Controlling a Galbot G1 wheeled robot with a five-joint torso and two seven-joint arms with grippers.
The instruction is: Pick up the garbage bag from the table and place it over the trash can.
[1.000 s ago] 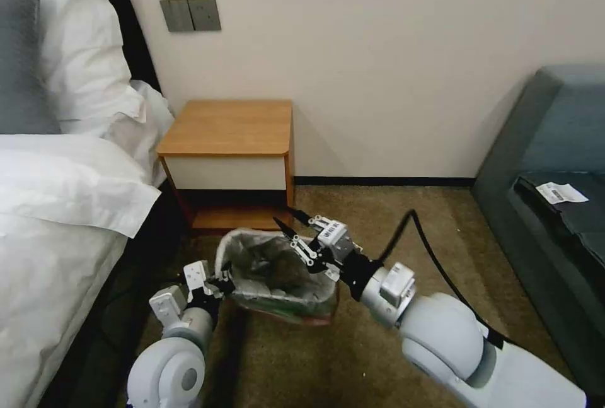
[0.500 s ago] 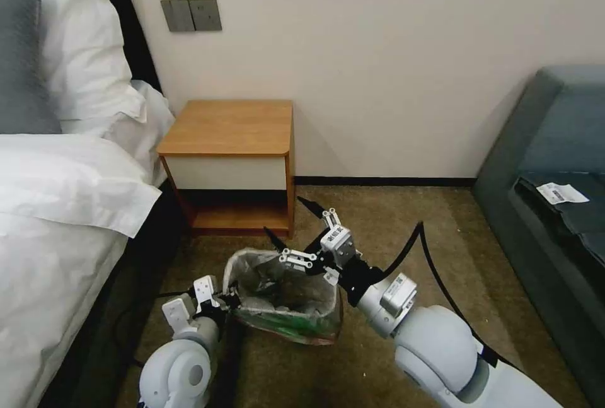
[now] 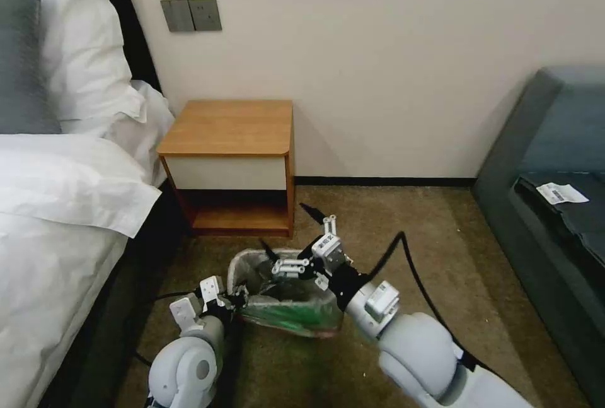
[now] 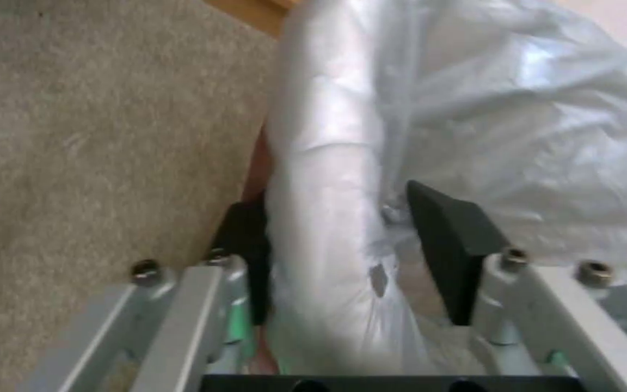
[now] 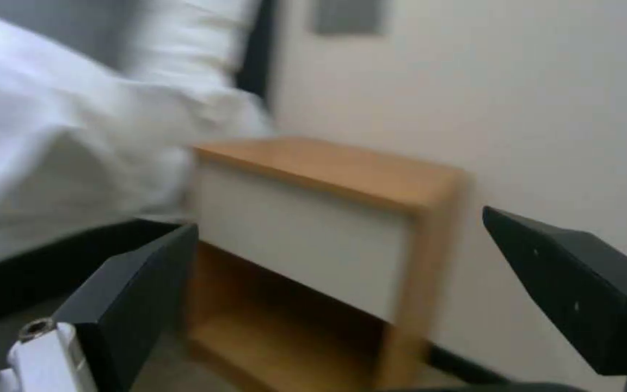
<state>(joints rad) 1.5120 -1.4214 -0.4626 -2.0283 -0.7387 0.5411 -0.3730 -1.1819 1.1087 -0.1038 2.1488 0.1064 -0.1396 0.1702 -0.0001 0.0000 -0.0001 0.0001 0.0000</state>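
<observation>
The trash can [image 3: 287, 320] sat on the carpet [image 3: 409, 238] just in front of the nightstand, off its front right corner. The garbage bag [image 3: 252, 269] was draped into and over the can, its grey film crinkled around the rim, with a greenish tint showing through the near side.

The left claw [image 3: 232, 297] was at the can's left rim. In the left wrist view the left claw [image 4: 343, 250] had its two dark fingers [image 4: 448, 239] on either side of a fold of the garbage bag [image 4: 473, 109], and it was opening to let go of the bag's edge.

The right claw [image 3: 296, 231] hovered above the can's far right corner, between the can and the nightstand. Its fingers were spread wide, one tip over the bag's mouth, the other pointing toward the nightstand's lower shelf. It held nothing. The right wrist view showed the right claw [image 5: 343, 288] with black fingers [image 5: 575, 288] far apart and the tabletop [image 5: 343, 169] beyond.

The tabletop [image 3: 230, 124] was bare wood.
</observation>
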